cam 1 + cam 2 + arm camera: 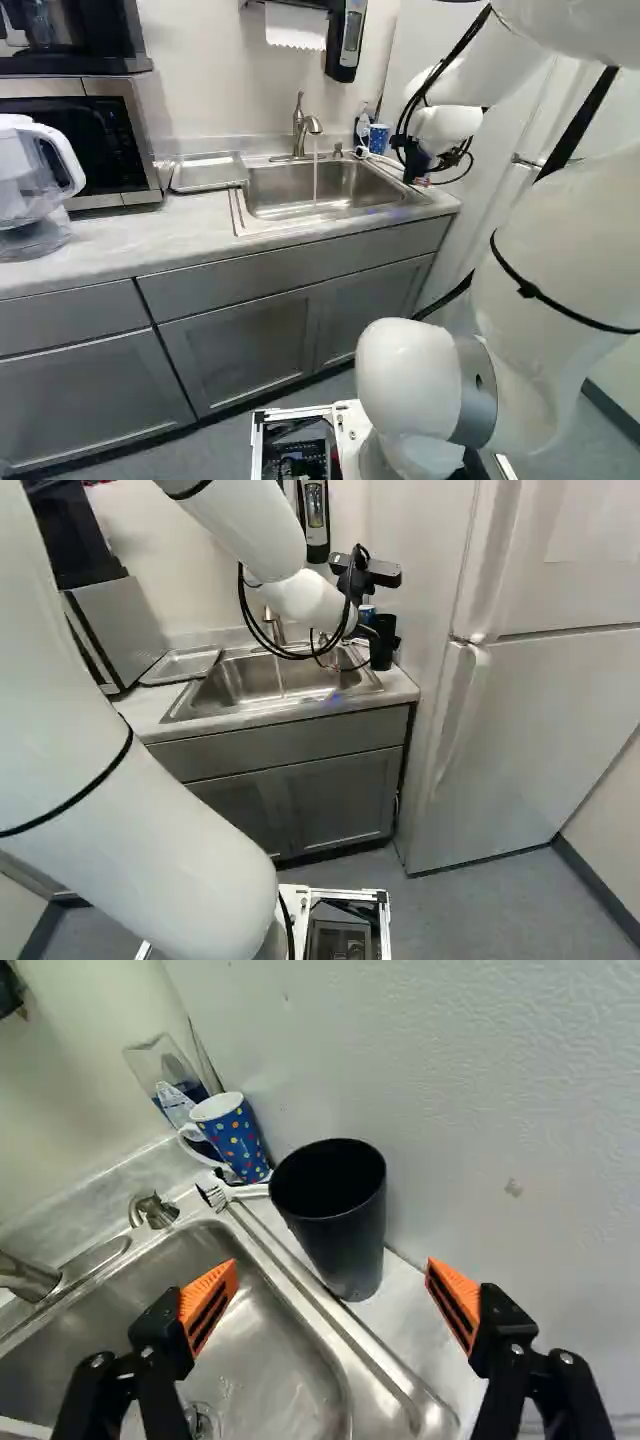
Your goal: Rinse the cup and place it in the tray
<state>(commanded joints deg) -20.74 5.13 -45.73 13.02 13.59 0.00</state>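
The gripper (pixel 417 166) is over the counter at the sink's right end in the left base view, its fingertips hard to make out there. In the wrist view the gripper (pixel 332 1272) stands wide open, nothing held. A black cup (pixel 331 1215) stands upright ahead of it, between the lines of the two fingers, touched by neither as far as I can tell. It is on the counter strip between sink and white wall-like surface; the right base view shows the cup (pixel 383 640) too. A metal tray (pixel 209 186) lies left of the sink. Water (pixel 315 177) runs from the faucet (pixel 301 124).
Behind the cup are a dotted blue mug (pixel 240 1143), a white-handled brush (pixel 246 1190) and a clear container (pixel 166 1065). The steel sink (pixel 290 210) lies beside it. A white fridge (pixel 540 710) rises at the right. A microwave (pixel 125 130) and pitcher (pixel 25 190) stand left.
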